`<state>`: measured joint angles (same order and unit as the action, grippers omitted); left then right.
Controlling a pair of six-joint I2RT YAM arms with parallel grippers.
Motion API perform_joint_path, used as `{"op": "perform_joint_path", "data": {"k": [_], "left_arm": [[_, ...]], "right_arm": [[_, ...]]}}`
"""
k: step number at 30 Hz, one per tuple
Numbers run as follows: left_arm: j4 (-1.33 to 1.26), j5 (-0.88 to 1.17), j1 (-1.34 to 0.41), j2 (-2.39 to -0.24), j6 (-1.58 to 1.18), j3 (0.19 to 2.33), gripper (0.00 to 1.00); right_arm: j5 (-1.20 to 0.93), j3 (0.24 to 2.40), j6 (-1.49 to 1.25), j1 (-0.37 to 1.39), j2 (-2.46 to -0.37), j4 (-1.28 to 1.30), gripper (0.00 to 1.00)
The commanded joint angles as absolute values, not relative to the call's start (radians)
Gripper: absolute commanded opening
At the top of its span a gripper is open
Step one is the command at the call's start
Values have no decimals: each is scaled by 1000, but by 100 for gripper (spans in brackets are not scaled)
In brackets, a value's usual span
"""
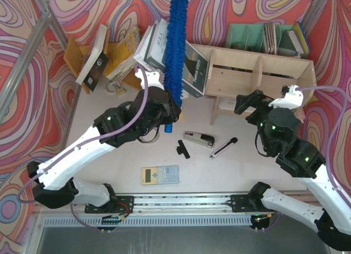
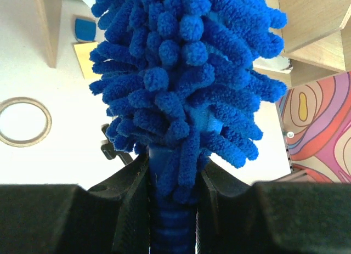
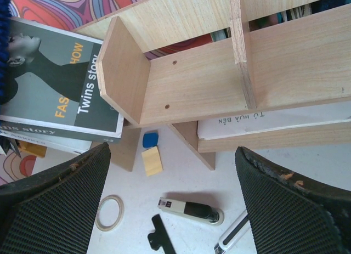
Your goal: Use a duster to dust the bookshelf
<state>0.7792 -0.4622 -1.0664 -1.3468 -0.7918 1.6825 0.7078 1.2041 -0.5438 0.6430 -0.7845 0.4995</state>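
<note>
Tally recorded: one duster (image 1: 176,40), one bookshelf (image 1: 236,78), one stapler (image 1: 199,139), one calculator (image 1: 160,175), one utility knife, one black clip (image 1: 182,148), one tape ring (image 2: 22,99), one green file organiser (image 1: 247,37).

stapler (image 1: 198,139), calculator (image 1: 160,174), utility knife, black clip (image 1: 183,149), tape roll (image 2: 25,100), green file organiser (image 1: 247,37)

A long, flat, bright blue fluffy microfibre duster (image 1: 176,51) is raised and stretches away from us, its short blue handle at the near end. Just to its right stands a pale plywood bookshelf (image 1: 258,73) on legs, with upright dividers forming open compartments.
</note>
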Motion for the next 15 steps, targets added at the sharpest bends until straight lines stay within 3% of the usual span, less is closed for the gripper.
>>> {"op": "perform_joint_path", "data": {"k": [1, 15], "left_arm": [[738, -555, -1057, -1287, -732, 1665, 0], [664, -583, -1023, -1104, -538, 1620, 0]], "right_arm": [[733, 1192, -552, 644, -775, 509, 84], [725, 1184, -558, 644, -781, 505, 84]]}}
